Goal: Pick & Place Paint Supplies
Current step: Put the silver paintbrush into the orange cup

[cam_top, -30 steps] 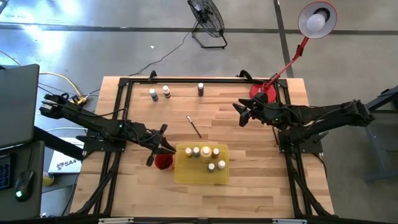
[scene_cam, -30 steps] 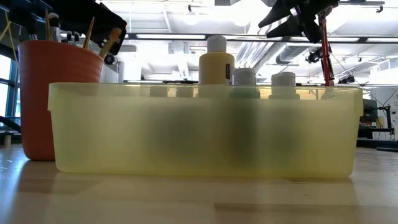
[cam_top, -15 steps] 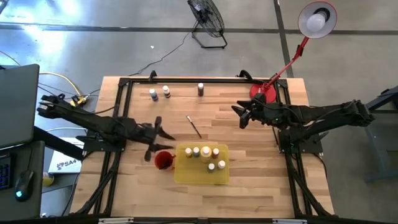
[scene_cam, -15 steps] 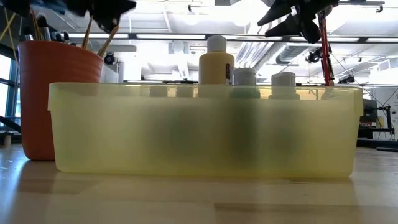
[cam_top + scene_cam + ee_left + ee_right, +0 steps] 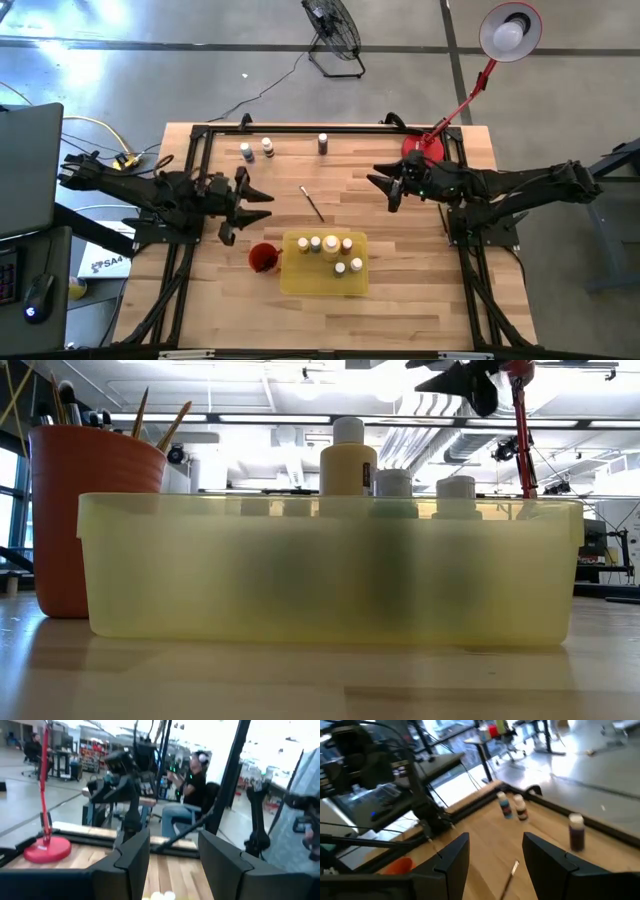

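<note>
The left claw point(image 5: 238, 204) has lifted off the red cup point(image 5: 262, 257) and pulled back toward its own side of the bench point(image 5: 400, 290); a second ago it sat right over the cup's rim. Its fingers stand part open and carry nothing. In the low view the brushes point(image 5: 160, 422) stand loose in the cup with nothing above them, so I judge that a brush has just been dropped in and that step is finished.

The right claw point(image 5: 392, 186) has edged slightly toward the middle of the bench, also part open and empty. Its wrist camera looks down on the stray brush point(image 5: 507, 881), which lies flat on the bare wood just beyond the yellow tray point(image 5: 300, 282), well apart from the cup. That brush is thin and dark with a pale tip.

Six bottles point(image 5: 331, 247) with pale caps stand upright inside the tray, the tallest a yellowish one point(image 5: 348, 457). Three more bottles remain at the far edge of the bench from the tray: a pair close together point(image 5: 257, 149) and one dark bottle point(image 5: 322, 143) set apart. These four items look to be what is left.
</note>
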`<state>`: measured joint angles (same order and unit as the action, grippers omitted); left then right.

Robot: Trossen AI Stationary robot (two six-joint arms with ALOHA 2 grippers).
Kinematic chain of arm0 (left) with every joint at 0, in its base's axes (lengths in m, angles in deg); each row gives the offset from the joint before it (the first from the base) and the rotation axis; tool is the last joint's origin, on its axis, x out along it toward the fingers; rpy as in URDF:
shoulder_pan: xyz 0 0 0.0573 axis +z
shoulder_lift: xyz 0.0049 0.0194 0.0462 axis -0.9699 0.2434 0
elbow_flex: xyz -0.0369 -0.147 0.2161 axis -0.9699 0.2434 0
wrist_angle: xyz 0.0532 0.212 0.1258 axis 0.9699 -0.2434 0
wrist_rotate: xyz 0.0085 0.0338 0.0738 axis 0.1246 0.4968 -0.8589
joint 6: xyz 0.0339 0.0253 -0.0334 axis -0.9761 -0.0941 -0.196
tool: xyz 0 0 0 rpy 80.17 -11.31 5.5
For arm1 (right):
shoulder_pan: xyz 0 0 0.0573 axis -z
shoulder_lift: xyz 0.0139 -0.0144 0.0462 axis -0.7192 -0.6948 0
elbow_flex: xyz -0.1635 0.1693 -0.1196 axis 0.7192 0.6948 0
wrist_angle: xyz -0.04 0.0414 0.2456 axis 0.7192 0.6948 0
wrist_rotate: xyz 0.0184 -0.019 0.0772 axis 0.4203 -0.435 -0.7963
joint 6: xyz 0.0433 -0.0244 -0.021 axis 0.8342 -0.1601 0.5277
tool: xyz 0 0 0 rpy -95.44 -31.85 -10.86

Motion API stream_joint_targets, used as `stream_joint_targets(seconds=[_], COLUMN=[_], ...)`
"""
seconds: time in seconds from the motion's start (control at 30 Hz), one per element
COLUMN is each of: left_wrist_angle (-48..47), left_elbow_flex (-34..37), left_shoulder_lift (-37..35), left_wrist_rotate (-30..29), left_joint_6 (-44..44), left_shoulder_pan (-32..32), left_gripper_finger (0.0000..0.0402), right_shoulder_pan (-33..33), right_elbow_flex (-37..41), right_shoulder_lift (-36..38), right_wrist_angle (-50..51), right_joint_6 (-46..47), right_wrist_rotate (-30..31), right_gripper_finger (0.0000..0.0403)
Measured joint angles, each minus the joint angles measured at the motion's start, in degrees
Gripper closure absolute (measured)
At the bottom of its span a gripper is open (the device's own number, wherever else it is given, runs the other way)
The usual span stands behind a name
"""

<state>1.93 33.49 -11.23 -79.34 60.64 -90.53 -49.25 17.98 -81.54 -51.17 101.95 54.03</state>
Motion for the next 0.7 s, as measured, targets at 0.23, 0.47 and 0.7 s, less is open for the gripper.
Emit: stream_joint_targets(seconds=[0.23,0.47,0.7], left_wrist_angle=[0.0,4.5,9.1], left_elbow_flex=[-4.0,-5.2,-5.3], left_shoulder_lift=[0.0,0.1,1.9], left_wrist_rotate=[-6.2,-11.1,-25.4], left_joint_6=[0.0,0.0,5.1], left_shoulder_pan=[0.0,0.0,0.0], left_gripper_finger=[0.0236,0.0236,0.0236], right_shoulder_pan=[0.0,0.0,0.0], right_elbow_flex=[0.0,0.0,0.0], right_shoulder_lift=[0.9,1.6,3.0], right_wrist_angle=[-3.4,-3.4,-3.0], right_joint_6=[-7.5,-13.5,-23.0], right_wrist_rotate=[-4.1,-5.7,-3.3], right_gripper_finger=[0.0229,0.0229,0.0229])
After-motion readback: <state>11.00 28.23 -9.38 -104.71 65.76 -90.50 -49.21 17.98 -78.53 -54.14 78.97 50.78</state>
